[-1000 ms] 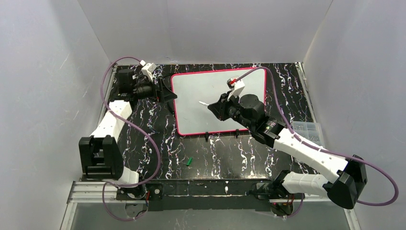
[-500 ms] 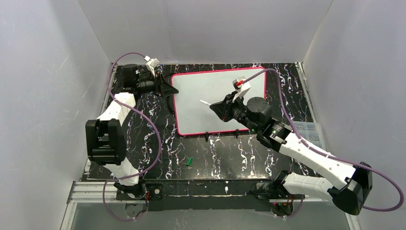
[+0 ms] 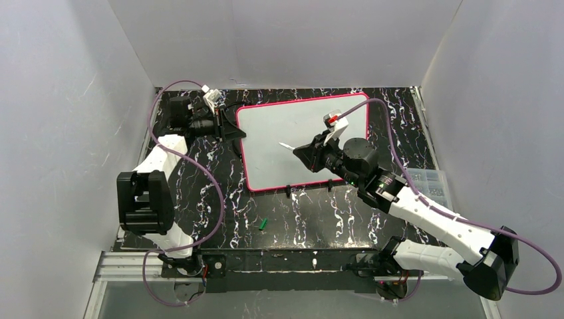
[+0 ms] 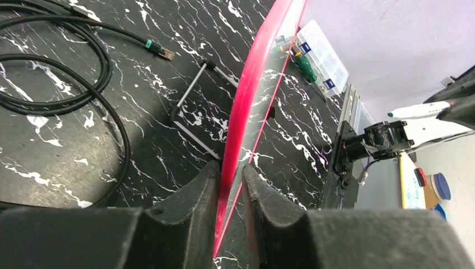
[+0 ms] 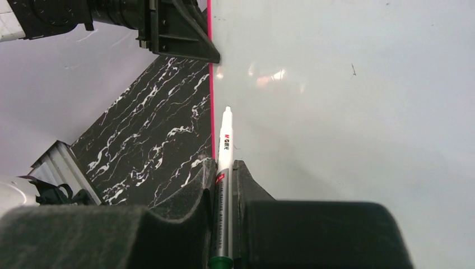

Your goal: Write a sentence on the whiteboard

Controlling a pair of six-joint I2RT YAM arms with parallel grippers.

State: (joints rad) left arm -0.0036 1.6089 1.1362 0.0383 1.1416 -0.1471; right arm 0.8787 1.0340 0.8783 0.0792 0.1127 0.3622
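You have one whiteboard (image 3: pixel 279 126) on the far half of the worktop (image 3: pixel 299 219), its left rim pinched by the left pincer (image 4: pixel 229 174), the right pincer (image 5: pixel 224 168) pinching one white marker (image 5: pixel 225 140) over it, two black clips (image 3: pixel 287 188) on its near edge, one green cap (image 3: pixel 263 224) in front and one clear box (image 3: pixel 425 179) to its right.

The only print you can partly read is on the slim white marker pen (image 5: pixel 225 134) clamped in the right gripper (image 5: pixel 224 164). A short red mark sits on its barrel just behind the tip. It begins with a capital "M", and the characters after it are too blurred to make out. Lower on the same barrel you'll see a line of fine dark print, too small to read.
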